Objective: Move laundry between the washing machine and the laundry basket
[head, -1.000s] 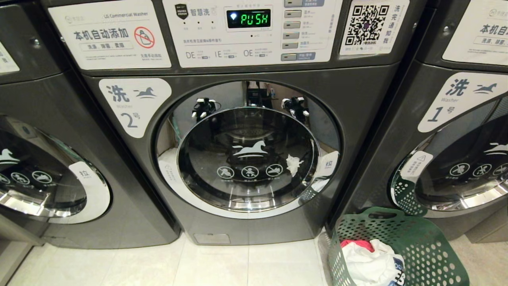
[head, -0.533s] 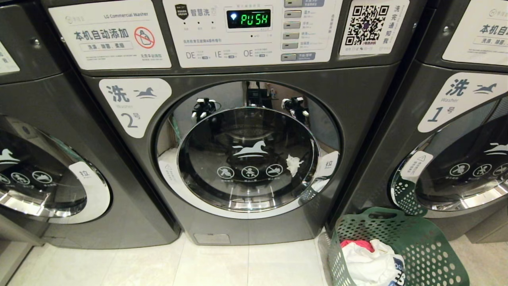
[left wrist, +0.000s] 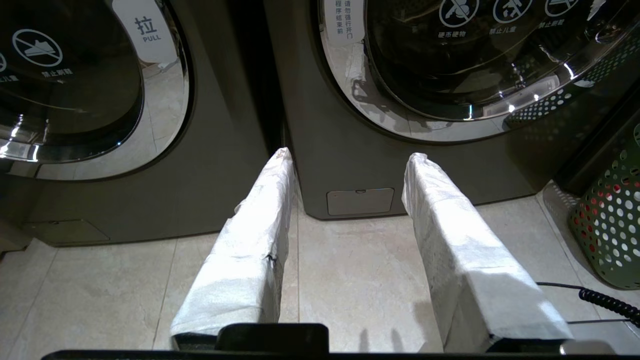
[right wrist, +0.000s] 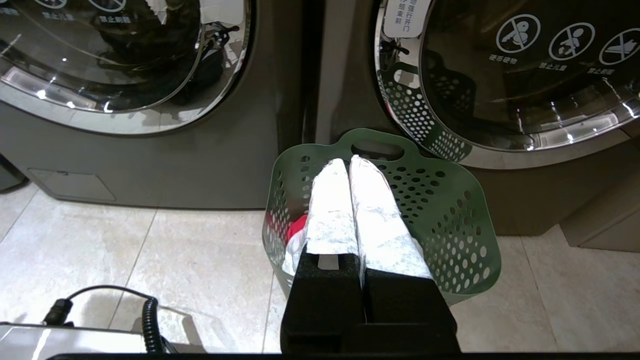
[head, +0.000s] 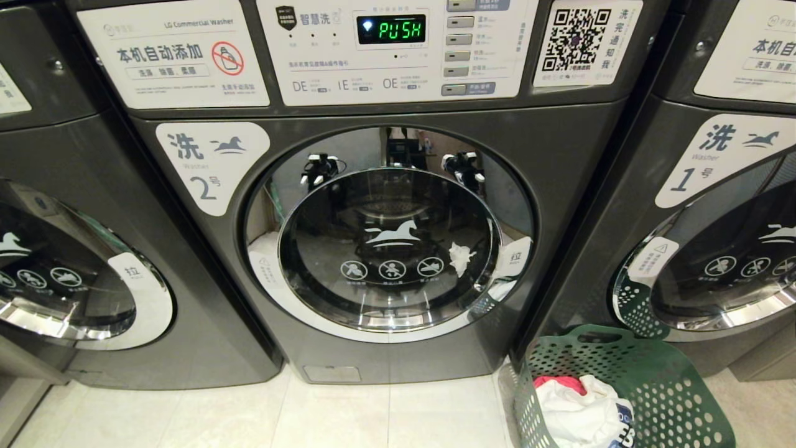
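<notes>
The washing machine (head: 559,186), dark grey with the label 2, fills the head view; its round glass door (head: 388,249) is closed. On the floor to its lower right stands the green laundry basket (head: 659,373), holding laundry (head: 578,410), white over red. My left gripper (left wrist: 351,155) hovers low over the tiles before the washing machine (left wrist: 320,165), open, nothing between its white-wrapped fingers. My right gripper (right wrist: 350,161) hangs above the laundry basket (right wrist: 450,210), shut and empty, with red laundry (right wrist: 297,225) beside it. Neither arm shows in the head view, apart from reflections in the door.
Like machines flank it: one on the left (head: 74,155), number 1 on the right (head: 715,249), just behind the basket. Pale floor tiles (head: 373,417) run in front. A coiled black cable (right wrist: 150,320) lies low near the right arm.
</notes>
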Motion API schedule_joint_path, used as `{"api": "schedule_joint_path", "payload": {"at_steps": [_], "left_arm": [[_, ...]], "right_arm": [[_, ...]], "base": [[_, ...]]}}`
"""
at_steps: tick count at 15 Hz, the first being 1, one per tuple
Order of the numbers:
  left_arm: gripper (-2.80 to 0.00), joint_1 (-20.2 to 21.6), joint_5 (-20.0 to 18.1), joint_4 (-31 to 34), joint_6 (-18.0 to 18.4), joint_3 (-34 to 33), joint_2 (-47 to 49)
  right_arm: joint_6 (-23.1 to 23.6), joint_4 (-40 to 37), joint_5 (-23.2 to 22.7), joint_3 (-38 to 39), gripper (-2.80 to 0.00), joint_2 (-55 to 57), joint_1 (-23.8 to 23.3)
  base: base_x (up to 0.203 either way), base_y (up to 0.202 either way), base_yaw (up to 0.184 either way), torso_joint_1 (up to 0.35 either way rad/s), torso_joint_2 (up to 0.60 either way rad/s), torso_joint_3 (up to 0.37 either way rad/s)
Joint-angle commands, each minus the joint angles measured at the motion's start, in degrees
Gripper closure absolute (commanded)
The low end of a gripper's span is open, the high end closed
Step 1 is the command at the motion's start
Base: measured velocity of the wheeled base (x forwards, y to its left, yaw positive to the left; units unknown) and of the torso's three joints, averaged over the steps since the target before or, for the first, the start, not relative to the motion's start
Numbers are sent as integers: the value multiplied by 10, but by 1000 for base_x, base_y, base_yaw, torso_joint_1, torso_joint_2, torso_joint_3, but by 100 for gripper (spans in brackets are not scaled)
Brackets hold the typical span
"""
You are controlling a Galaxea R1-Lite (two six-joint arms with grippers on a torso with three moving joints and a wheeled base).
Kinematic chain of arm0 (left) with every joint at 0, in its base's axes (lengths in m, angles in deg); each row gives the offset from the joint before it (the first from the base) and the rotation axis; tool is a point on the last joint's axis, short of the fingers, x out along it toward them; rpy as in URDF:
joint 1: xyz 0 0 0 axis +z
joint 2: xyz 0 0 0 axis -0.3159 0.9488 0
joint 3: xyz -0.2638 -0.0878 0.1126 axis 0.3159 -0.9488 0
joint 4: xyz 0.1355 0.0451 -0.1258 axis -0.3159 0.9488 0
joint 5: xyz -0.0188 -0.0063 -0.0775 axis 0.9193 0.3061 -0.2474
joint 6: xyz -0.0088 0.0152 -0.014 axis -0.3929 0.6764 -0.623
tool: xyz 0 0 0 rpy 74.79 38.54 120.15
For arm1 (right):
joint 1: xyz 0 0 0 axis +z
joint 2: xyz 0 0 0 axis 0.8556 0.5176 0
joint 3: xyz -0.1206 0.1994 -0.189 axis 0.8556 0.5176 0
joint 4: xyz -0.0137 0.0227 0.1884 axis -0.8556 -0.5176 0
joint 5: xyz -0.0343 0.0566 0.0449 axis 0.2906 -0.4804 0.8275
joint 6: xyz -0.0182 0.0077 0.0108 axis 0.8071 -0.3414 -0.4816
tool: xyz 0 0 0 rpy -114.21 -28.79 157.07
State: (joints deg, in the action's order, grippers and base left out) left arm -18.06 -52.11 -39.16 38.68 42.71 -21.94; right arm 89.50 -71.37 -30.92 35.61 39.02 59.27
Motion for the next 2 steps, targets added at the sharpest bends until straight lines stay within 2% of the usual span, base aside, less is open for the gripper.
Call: {"api": "schedule_joint_path", "payload": {"at_steps": [1, 2], "left_arm": [[0, 0, -1, 0, 2, 0, 0], [0, 0, 0, 0, 1, 0, 0]], "right_arm": [[0, 0, 0, 0, 0, 1, 0], [0, 0, 0, 0, 0, 1, 0]], "base": [[0, 0, 0, 0, 0, 0], [0, 0, 0, 0, 0, 0]]}}
